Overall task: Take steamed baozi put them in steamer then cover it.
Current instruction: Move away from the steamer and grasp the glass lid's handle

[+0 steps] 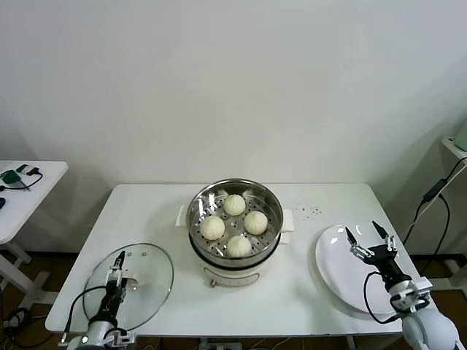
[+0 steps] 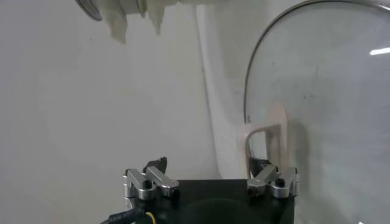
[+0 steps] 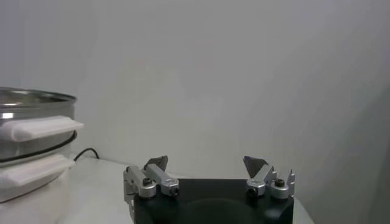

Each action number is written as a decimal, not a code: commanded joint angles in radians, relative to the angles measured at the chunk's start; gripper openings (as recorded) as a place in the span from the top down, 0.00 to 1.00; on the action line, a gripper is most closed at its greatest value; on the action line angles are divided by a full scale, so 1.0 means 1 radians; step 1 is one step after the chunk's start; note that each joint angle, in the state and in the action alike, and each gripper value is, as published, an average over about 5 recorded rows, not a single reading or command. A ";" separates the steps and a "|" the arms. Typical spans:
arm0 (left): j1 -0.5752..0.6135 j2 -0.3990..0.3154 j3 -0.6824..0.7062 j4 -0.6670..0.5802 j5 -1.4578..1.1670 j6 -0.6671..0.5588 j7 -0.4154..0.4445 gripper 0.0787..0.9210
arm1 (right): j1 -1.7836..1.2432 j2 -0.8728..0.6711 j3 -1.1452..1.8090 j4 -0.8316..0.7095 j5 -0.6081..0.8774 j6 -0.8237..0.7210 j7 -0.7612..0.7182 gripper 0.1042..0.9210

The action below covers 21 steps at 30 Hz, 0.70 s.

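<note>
The steamer (image 1: 235, 222) stands mid-table, uncovered, with four baozi on its perforated tray: one at the back (image 1: 234, 205), one right (image 1: 255, 222), one left (image 1: 212, 227), one at the front (image 1: 238, 246). The glass cover (image 1: 130, 286) lies flat at the table's front left. My left gripper (image 1: 115, 281) is open just over the cover's white handle (image 2: 265, 131), not gripping it; the left wrist view shows the gripper (image 2: 207, 165) with one finger beside the handle and the glass (image 2: 329, 91). My right gripper (image 1: 365, 233) is open and empty above the white plate; in its wrist view (image 3: 206, 164) nothing is between the jaws.
An empty white plate (image 1: 343, 270) lies at the table's right front. The steamer's side and white handle (image 3: 36, 128) show in the right wrist view. A small side table (image 1: 22, 182) with cables stands far left. A black cable (image 1: 430, 197) hangs at the right.
</note>
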<state>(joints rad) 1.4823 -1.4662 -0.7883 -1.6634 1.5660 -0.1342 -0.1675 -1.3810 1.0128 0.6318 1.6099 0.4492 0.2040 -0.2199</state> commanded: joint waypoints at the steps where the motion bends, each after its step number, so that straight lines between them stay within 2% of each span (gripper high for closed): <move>1: -0.034 0.003 0.003 0.050 -0.007 -0.022 -0.024 0.19 | -0.005 0.010 0.001 0.001 -0.033 0.003 -0.012 0.12; 9: -0.036 0.006 0.000 0.063 -0.017 -0.036 -0.025 0.43 | -0.002 0.021 0.001 -0.004 -0.046 0.005 -0.018 0.12; 13: -0.036 0.009 -0.002 0.062 -0.026 -0.042 -0.024 0.60 | 0.000 0.026 0.001 -0.009 -0.053 0.009 -0.020 0.12; 21: -0.013 0.017 0.000 0.013 -0.072 -0.040 -0.022 0.86 | 0.000 0.032 0.002 -0.017 -0.061 0.017 -0.024 0.12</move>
<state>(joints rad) 1.4582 -1.4524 -0.7901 -1.6203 1.5276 -0.1733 -0.1863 -1.3808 1.0430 0.6337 1.5953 0.3951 0.2192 -0.2424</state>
